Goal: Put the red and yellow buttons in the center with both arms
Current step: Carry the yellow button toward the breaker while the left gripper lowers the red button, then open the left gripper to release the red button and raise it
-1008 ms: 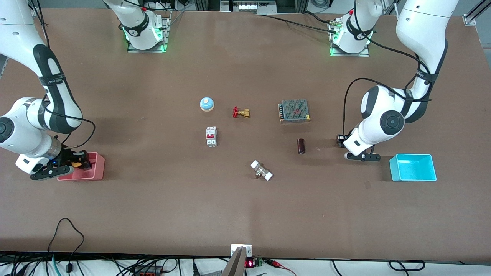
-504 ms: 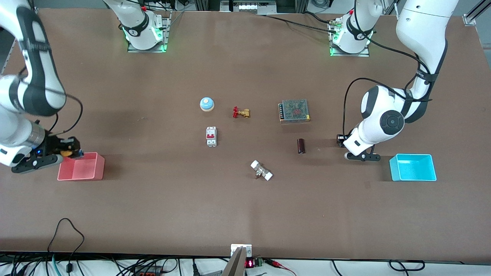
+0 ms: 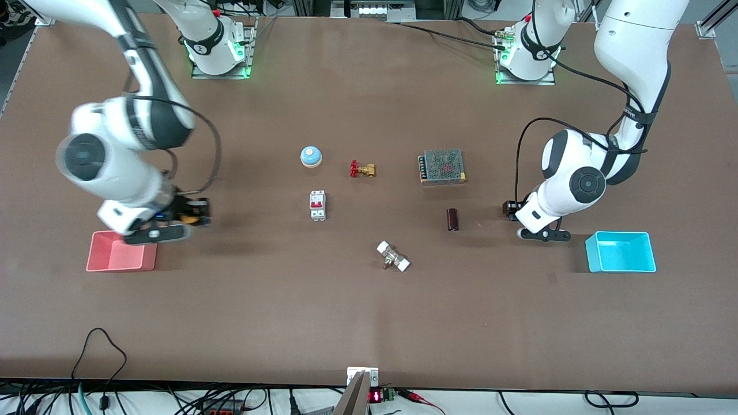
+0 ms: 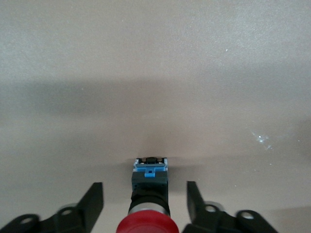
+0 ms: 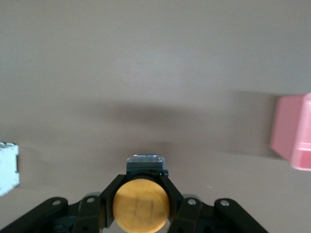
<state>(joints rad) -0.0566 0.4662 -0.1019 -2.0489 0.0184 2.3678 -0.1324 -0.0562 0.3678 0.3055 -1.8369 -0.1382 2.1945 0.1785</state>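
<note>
My right gripper (image 3: 193, 213) is shut on the yellow button (image 3: 187, 218) and holds it over the brown tabletop (image 3: 253, 276), between the pink bin and the white breaker. In the right wrist view the yellow cap (image 5: 141, 205) sits clamped between the fingers (image 5: 104, 201). My left gripper (image 3: 511, 209) is low at the table between the dark cylinder and the cyan bin. In the left wrist view it (image 4: 145, 204) is open, and the red button (image 4: 149, 194) lies on the table between the two fingers, touching neither. The red cap is hidden under the arm in the front view.
A pink bin (image 3: 121, 258) and a cyan bin (image 3: 620, 252) stand at the table's two ends. In the middle lie a blue bell (image 3: 311, 156), white breaker (image 3: 317, 205), red-handled brass valve (image 3: 362, 169), power supply (image 3: 442, 166), dark cylinder (image 3: 452, 219) and white-ended fitting (image 3: 393, 256).
My right gripper lifted the yellow button out of the pink bin and carried it toward the table's middle. The left arm has barely moved.
</note>
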